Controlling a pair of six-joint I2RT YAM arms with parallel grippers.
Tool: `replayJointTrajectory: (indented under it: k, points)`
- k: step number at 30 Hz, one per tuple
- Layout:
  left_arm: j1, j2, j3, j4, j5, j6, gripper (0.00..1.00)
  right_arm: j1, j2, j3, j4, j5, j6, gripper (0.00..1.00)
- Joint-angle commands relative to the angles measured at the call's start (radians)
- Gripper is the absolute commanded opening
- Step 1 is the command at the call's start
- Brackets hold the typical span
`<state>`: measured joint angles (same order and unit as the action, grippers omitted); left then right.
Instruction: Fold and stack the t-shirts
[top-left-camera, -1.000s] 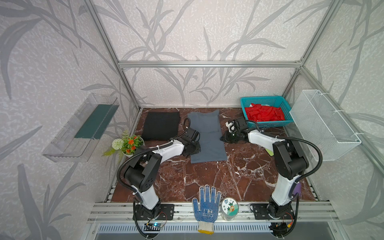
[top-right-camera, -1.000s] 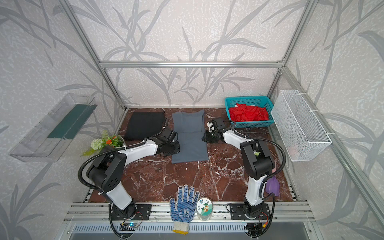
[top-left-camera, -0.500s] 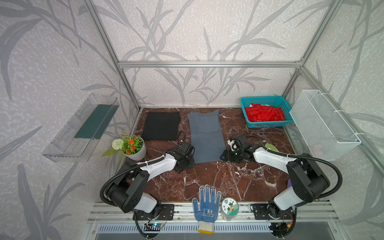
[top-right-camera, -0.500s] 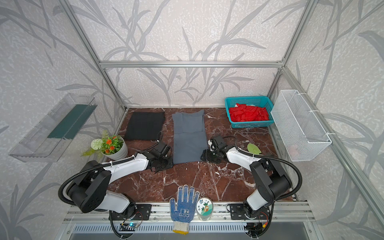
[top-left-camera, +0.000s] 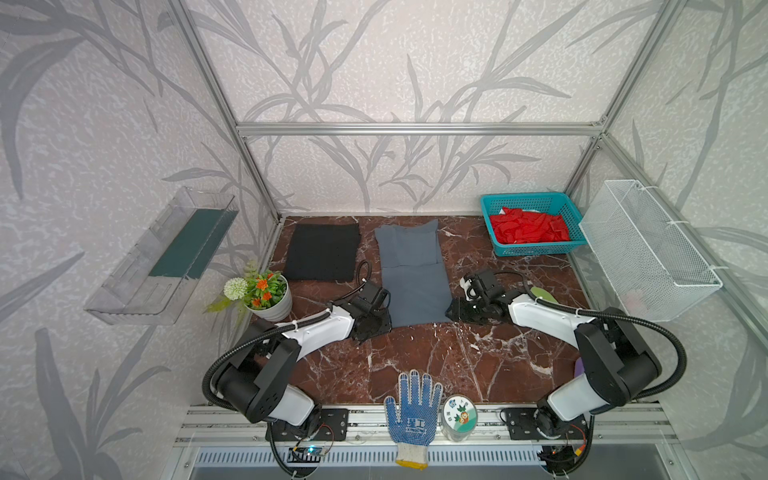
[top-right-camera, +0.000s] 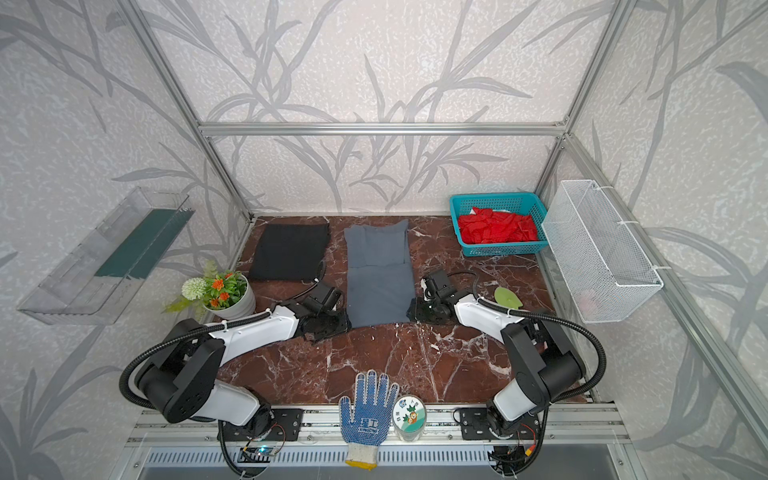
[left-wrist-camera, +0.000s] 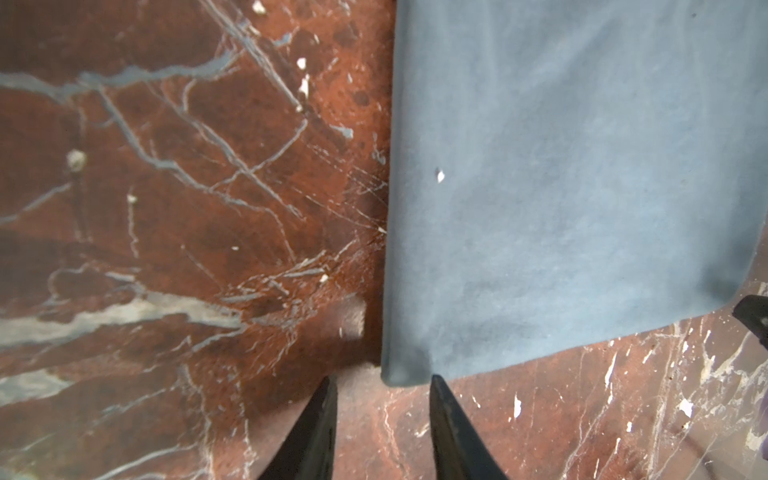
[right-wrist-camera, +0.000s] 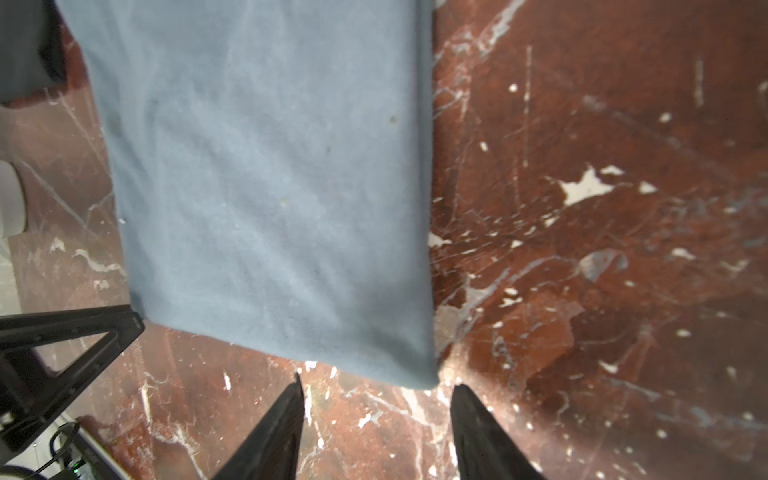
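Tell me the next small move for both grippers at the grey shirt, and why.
Probably ease both forward and close on the near corners. The left gripper and right gripper stand open, each just short of a corner of the grey t-shirt, which lies flat as a long strip, not yet folded crosswise.

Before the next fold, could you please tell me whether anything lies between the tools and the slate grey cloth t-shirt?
Nothing visible does: the open left tool and open right tool each sit at a near corner of the slate grey cloth t-shirt.
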<state>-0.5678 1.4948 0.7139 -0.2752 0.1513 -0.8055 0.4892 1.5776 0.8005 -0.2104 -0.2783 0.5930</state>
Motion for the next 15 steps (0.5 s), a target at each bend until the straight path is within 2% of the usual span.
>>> replayJointTrajectory:
  k: [1,7,10,15]
  points:
    - [-0.002,0.039,0.021,0.025,0.012,-0.015,0.38,-0.006,0.045,0.015,-0.014,-0.005,-0.015,0.55]
    - [-0.002,0.067,0.037,0.004,0.002,-0.032,0.35,-0.006,0.081,0.019,-0.007,-0.022,-0.011,0.5]
    - [-0.003,0.065,0.042,-0.035,-0.001,-0.028,0.29,-0.006,0.102,0.028,-0.009,-0.038,-0.017,0.45]
    - [-0.002,0.058,0.025,-0.042,0.002,-0.032,0.12,-0.006,0.11,0.033,-0.008,-0.081,-0.017,0.28]
